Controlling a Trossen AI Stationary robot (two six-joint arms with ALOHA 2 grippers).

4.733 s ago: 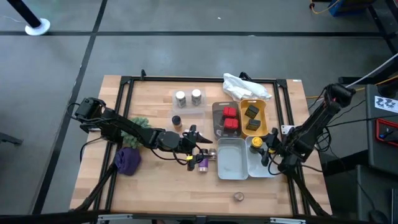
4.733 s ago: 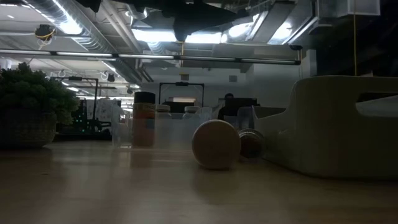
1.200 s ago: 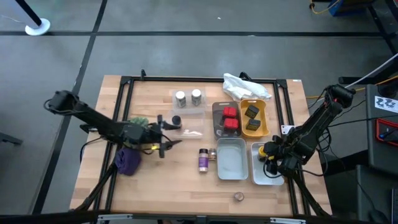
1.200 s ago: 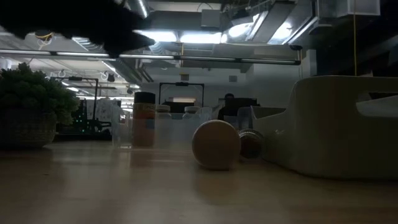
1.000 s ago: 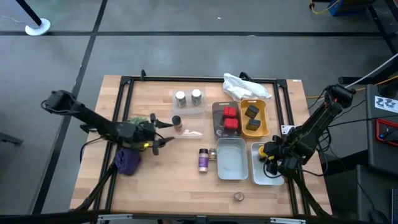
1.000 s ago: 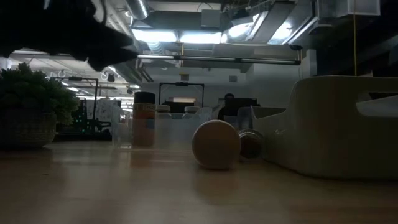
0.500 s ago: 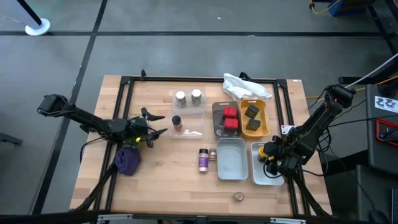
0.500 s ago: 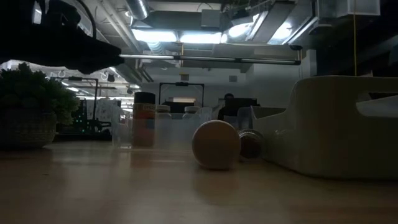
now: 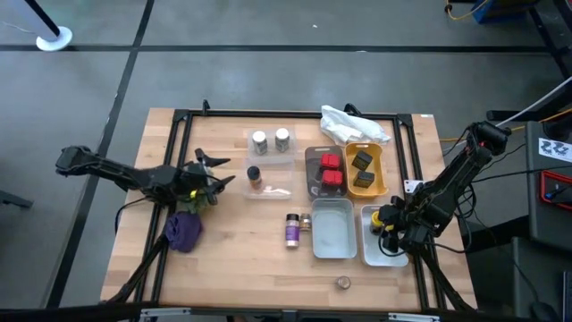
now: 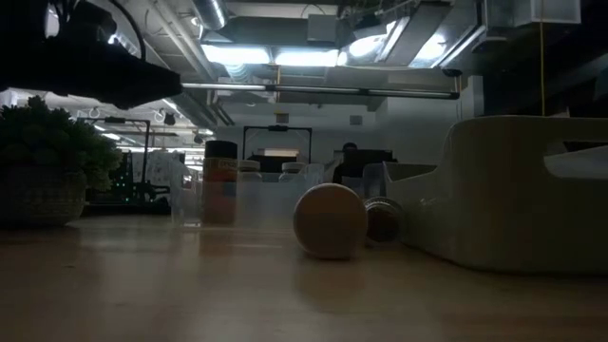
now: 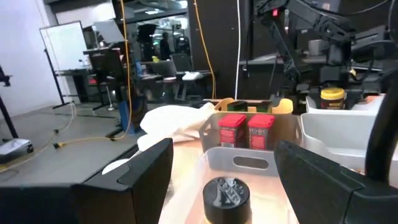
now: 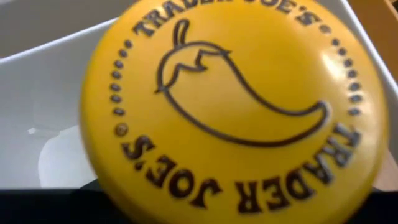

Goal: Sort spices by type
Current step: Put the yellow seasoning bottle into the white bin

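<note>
The left gripper [image 9: 213, 173] had let go and pulled back to the left, open and empty, leaving the purple jar [image 9: 292, 229] unsorted. The right gripper [image 9: 386, 221] held a yellow tin [image 12: 230, 106].

Table: pale wood top [image 9: 241, 268] inside a black frame.
Purple cloth lump: lay near the table's left edge [image 9: 183, 231].
Green plant: stood just beyond the purple lump [image 9: 198, 175]; in the low view it rose at the left [image 10: 52, 142].
White plastic bag: lay crumpled at the far edge [image 9: 353, 123], beside the yellow tray.
Yellow tray: sat right of the grey tray [image 9: 376, 150].
Grey tray: sat mid-table [image 9: 311, 170].
White trays: two stood side by side near the right edge [image 9: 331, 237] [image 9: 368, 246].
Whiteboard: stood in the room behind [image 11: 65, 45].
</note>
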